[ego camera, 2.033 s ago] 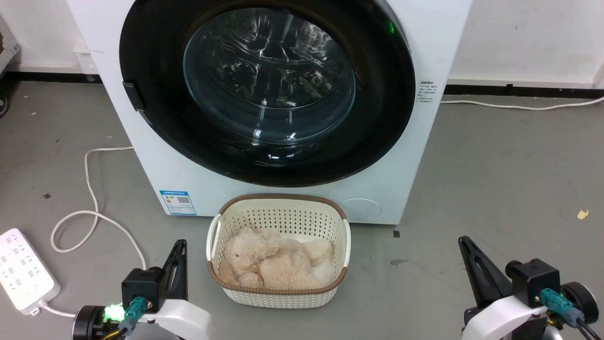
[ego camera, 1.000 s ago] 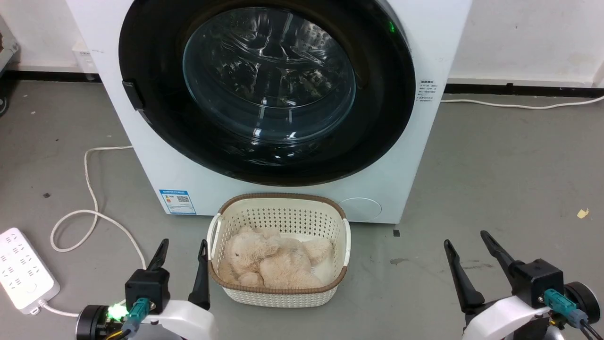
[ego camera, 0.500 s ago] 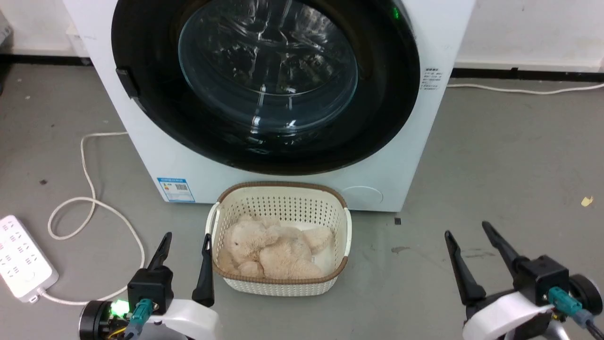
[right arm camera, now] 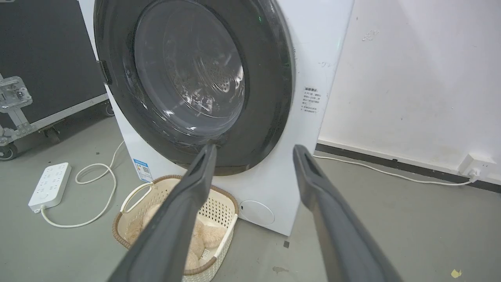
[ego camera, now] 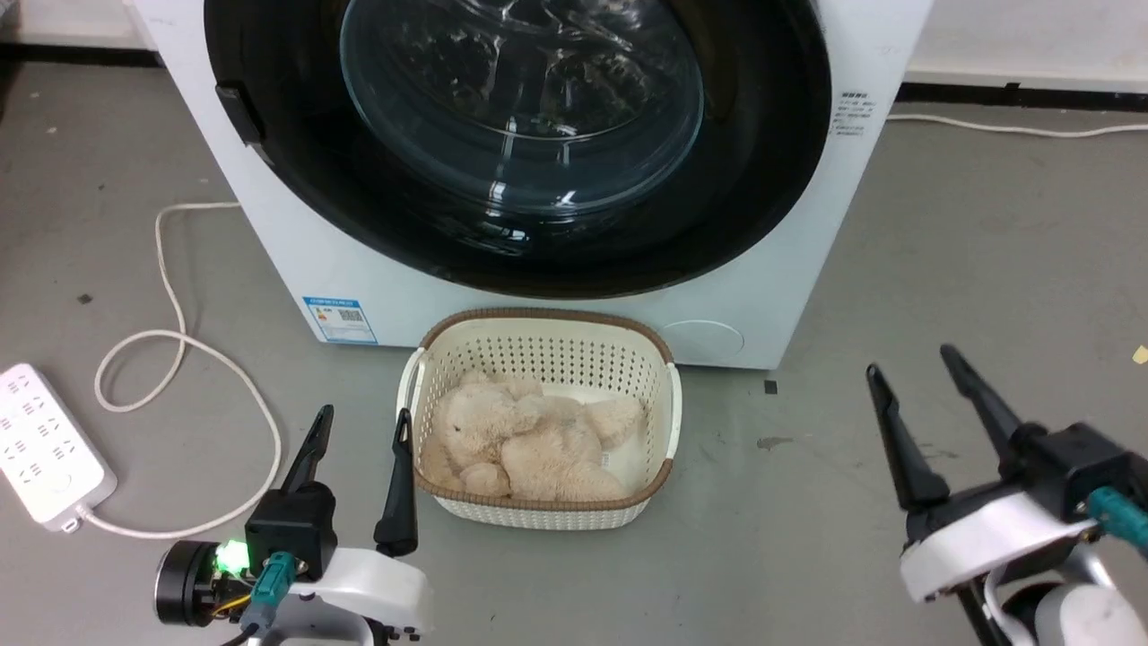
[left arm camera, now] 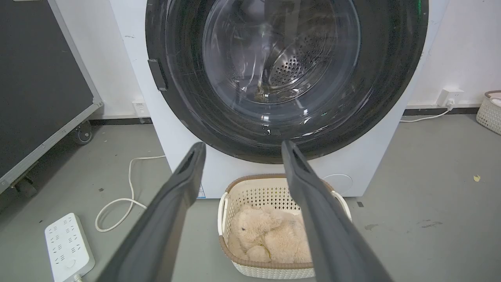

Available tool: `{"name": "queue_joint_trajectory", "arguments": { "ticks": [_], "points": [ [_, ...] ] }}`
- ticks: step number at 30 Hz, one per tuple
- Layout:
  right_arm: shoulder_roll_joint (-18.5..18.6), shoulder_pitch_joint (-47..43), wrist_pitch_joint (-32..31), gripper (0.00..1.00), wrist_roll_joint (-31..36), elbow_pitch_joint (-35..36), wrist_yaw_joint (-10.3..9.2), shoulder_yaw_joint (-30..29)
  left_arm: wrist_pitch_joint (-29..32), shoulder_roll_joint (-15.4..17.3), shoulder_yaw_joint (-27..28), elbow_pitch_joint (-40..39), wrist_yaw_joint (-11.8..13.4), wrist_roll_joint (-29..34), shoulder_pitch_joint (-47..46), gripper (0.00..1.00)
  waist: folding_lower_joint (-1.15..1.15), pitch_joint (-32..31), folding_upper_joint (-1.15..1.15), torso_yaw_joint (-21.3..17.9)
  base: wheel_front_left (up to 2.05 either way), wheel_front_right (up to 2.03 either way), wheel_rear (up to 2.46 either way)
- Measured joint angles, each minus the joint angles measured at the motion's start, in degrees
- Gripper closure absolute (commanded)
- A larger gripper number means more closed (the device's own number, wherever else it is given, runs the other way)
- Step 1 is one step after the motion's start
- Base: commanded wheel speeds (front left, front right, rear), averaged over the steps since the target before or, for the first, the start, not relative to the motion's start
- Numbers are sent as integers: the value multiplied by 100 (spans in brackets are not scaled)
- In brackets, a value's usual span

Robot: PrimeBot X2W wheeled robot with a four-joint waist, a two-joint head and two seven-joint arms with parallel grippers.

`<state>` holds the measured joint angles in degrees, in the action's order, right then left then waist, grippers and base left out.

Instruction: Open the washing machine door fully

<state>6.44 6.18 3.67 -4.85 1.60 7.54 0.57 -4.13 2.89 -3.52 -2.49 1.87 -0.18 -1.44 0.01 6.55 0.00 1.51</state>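
Approach stage: washing machine door (ego camera: 520,135), top centre, looks shut. Below, the left gripper (ego camera: 364,413) and right gripper (ego camera: 910,360) hang with fingers spread, empty. Next, one probably must reach the tab (ego camera: 235,100) on the door's left rim.

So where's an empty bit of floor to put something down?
The biggest bare floor is right of the washing machine, between the basket and the right claw. The left side is crowded: a looping cord and power strip lie there. In front of the door, the basket takes the spot.
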Motion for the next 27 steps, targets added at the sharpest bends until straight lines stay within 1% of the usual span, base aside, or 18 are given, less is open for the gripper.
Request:
{"name": "queue_joint_trajectory", "arguments": {
  "ticks": [1,2,3,8,11,17,23,27],
  "points": [
    [8,52,-11,0,-76,-3,0,-12,-5,0,-7,-10,4,0,-4,0,0,24,0,8,0,0,0],
    [11,99,-25,38,-163,-4,0,-30,-13,0,-15,-14,7,0,-6,0,0,45,0,15,0,0,0],
    [19,151,-57,100,-243,-5,0,-44,-45,0,-25,-18,16,0,-7,0,0,66,0,23,0,0,0],
    [54,474,-171,100,-700,-23,0,-218,-104,0,-77,-60,56,0,-53,0,0,174,0,57,0,0,0],
    [-62,740,-352,100,-1162,-153,0,-549,-131,0,-111,-91,80,-1,-98,0,0,239,0,78,0,0,0],
    [-54,1372,-695,100,-1463,-348,-1,-878,-205,1,-165,-126,114,-1,-125,0,0,369,0,121,0,0,0],
    [-103,2024,-1126,100,-1918,-809,-2,-1298,-283,1,-227,-189,159,-1,-221,0,0,537,0,190,0,0,0],
    [-111,2464,-1464,100,-2151,-1117,-2,-1471,-311,10,-241,-243,201,-1,-246,0,0,662,0,240,0,0,0]
  ]
}}
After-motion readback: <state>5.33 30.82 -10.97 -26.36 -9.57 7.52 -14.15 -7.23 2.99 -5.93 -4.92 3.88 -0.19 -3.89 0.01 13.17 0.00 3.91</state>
